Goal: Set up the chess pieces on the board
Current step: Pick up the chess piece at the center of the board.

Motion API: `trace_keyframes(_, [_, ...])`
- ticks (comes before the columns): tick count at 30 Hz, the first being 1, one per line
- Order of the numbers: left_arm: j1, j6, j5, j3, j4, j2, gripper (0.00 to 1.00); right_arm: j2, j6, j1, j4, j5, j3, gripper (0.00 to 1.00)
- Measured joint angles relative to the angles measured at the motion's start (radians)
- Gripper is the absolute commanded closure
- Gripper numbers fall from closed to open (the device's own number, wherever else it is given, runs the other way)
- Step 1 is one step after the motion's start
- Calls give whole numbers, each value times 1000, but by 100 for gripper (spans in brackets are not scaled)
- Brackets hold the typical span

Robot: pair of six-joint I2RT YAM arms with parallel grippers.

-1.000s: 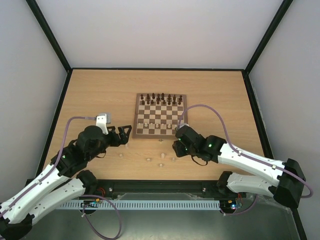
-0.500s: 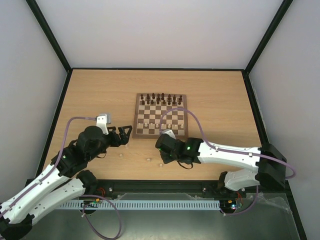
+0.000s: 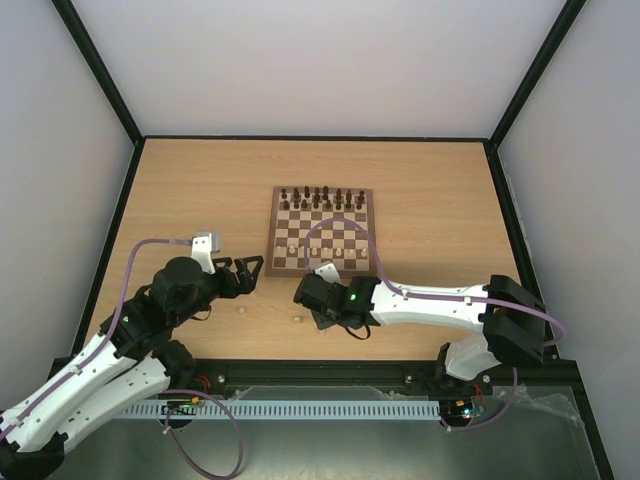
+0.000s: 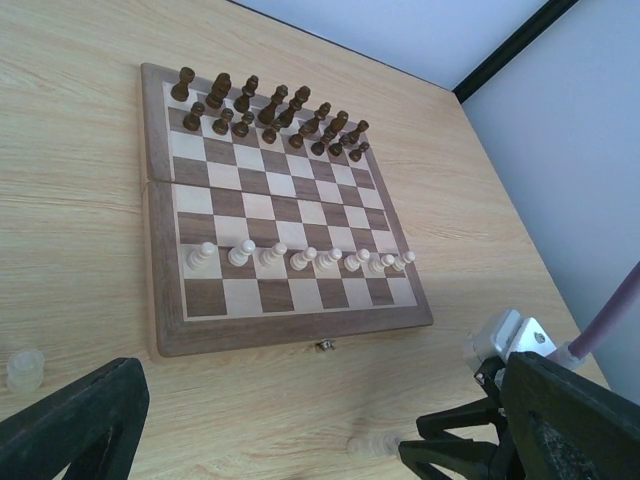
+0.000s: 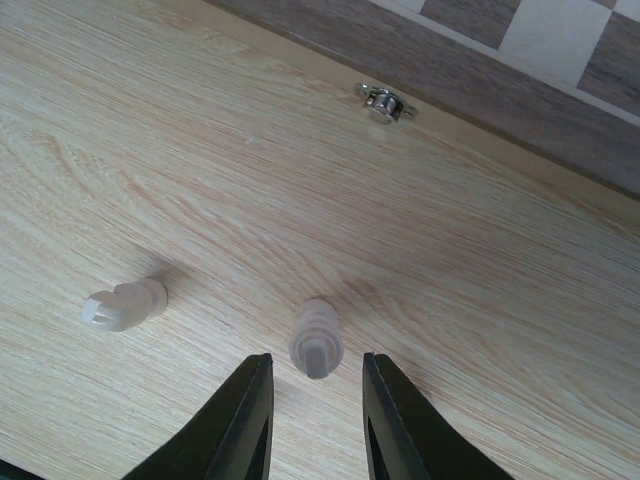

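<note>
2 white arms (image 3: pixel 440 305), purple cables (image 3: pixel 160 241)

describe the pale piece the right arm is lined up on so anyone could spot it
Find the board's near edge with its small metal clasp. On the table in front of it are several pale pieces; the target sits below the right tool's fingers, while its neighbour lies off to one side.

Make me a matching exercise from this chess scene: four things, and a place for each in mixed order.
1 dark pieces
2 pale pawns
3 metal clasp
4 right gripper

A on the board's near edge
B one row in the board's near half
C the two far rows
D above a pale piece on the table

Pairs: 1-C, 2-B, 3-A, 4-D
</note>
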Motion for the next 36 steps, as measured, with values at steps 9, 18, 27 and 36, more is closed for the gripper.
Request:
trace_keyframes(9, [0, 0, 7, -4, 0, -12, 0, 18, 0, 0, -4, 3, 2, 74])
trace_keyframes(18, [0, 0, 8, -5, 0, -15, 0, 58, 0, 0, 2, 2, 3, 76])
trace_keyframes(27, [0, 0, 8, -5, 0, -17, 0, 79, -5, 0, 9, 3, 17, 82])
trace_keyframes(36, [0, 0, 8, -5, 0, -18, 1, 95, -7, 0, 12, 8, 31, 94])
